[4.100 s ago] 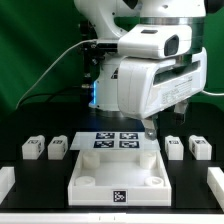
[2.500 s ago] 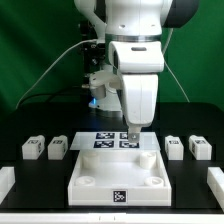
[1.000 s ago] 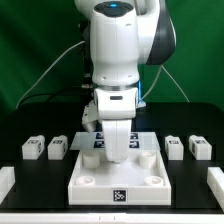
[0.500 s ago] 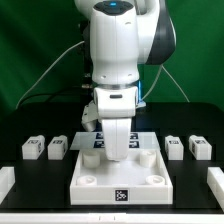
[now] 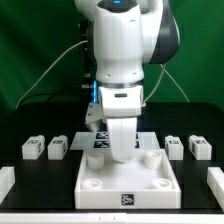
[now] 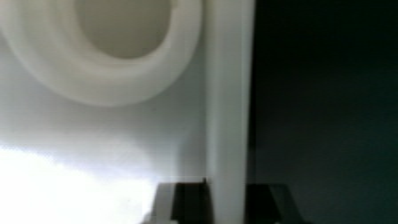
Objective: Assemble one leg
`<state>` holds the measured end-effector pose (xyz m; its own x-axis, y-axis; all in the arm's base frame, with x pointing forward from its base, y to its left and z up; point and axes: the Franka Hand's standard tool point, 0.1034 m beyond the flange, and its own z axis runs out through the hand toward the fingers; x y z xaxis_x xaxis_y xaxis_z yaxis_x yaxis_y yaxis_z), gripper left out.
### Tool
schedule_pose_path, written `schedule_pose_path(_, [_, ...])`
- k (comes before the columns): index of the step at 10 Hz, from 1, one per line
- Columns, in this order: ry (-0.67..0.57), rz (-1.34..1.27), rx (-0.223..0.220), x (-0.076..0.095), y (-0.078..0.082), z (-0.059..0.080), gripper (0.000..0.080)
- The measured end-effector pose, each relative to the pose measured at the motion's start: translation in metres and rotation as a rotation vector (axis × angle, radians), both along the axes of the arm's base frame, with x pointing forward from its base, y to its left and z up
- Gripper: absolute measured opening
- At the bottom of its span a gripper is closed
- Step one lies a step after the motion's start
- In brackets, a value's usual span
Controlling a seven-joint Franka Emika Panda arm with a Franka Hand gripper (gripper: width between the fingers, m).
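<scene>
Smooth matt white plastic tabletop [image 5: 128, 178], matching white plastic legs [image 5: 33, 148], glossy white arm casing [image 5: 120, 50], matt black table [image 5: 40, 185], matt green backdrop [image 5: 30, 40].

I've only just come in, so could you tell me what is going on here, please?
The arm is bent low over the tabletop, with its claw at the far edge. In the wrist view the fingers sit either side of that edge, so it seems to be gripping the tabletop. The four legs lie untouched on the table, two on each side of the tabletop. No leg is fitted yet.
</scene>
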<state>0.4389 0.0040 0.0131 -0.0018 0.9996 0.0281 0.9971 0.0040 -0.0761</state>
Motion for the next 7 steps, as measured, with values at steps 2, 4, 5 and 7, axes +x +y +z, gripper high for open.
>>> schedule_pose_path(2, [-0.013, 0.014, 0.018, 0.017, 0.022, -0.002, 0.0067])
schedule_pose_path(4, [-0.038, 0.021, 0.035, 0.035, 0.04, 0.001, 0.0063])
schedule_pose_path(5, [-0.046, 0.022, 0.041, 0.039, 0.045, 0.002, 0.0063])
schedule_pose_path(7, [-0.054, 0.024, 0.047, 0.048, 0.05, 0.002, 0.0062])
